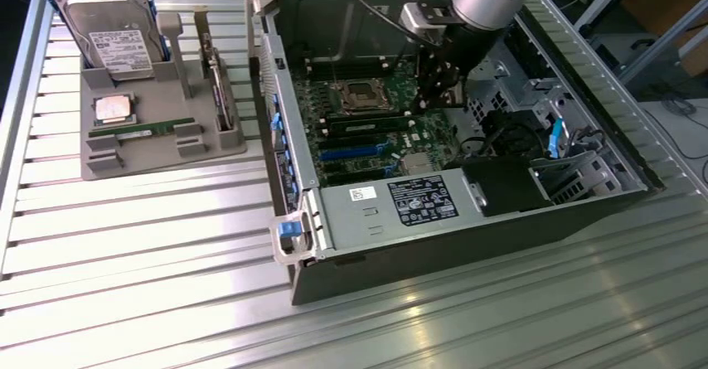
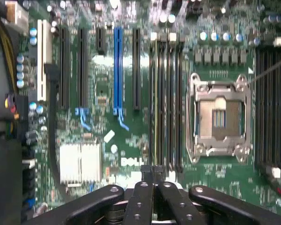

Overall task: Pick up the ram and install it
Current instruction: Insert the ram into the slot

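Wrist view: your claw (image 2: 154,180) is empty over the board; be fetching the ram.

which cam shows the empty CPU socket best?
Wrist view: the CPU socket is seen straight on, with its metal frame and bare contacts visible, beside the memory slots. The exterior view shows the same socket small and at an angle, inside the open case.

Hard drive (image 1: 111,37) stands beside processor chip (image 1: 114,109).
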Robot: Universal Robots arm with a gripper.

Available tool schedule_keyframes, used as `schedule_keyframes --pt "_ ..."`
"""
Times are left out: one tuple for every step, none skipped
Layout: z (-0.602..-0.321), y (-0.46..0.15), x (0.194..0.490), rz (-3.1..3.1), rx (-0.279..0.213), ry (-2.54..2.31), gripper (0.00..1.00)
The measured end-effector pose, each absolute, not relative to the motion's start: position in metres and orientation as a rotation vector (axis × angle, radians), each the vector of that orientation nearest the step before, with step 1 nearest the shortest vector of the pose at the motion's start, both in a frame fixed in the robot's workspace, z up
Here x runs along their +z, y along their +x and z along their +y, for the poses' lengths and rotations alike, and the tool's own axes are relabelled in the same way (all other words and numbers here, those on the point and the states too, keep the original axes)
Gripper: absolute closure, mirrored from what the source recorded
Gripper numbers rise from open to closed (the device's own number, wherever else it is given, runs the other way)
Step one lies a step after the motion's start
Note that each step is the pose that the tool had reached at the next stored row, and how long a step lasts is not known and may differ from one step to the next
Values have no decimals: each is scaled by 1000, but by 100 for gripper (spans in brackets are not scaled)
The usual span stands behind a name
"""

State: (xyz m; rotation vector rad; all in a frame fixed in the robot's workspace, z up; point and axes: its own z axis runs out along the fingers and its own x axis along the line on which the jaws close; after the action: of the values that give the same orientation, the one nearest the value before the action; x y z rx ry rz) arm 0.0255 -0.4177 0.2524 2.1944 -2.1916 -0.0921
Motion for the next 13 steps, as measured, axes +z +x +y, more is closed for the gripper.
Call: schedule_keyframes --pt "-418 28 253 -2192 -92 2194 90" --pt "-418 30 253 -2192 -92 2194 90" --pt "-418 34 255 -2192 -92 2194 90" --pt "-418 38 257 -2192 -92 2194 90" --pt "-418 41 259 -2192 -92 2194 90" --pt "-418 44 261 -2192 -92 2194 90" --pt "-418 46 263 -2192 -92 2194 90" --pt "-418 46 264 -2192 -92 2194 90" --pt "-418 47 266 -2192 -92 2194 90" --pt "-418 47 268 -2192 -92 2194 90" --pt "-418 48 269 -2192 -92 2194 90" --pt "-418 48 270 -2192 -92 2194 90" --pt "-418 48 271 -2192 -92 2194 90"
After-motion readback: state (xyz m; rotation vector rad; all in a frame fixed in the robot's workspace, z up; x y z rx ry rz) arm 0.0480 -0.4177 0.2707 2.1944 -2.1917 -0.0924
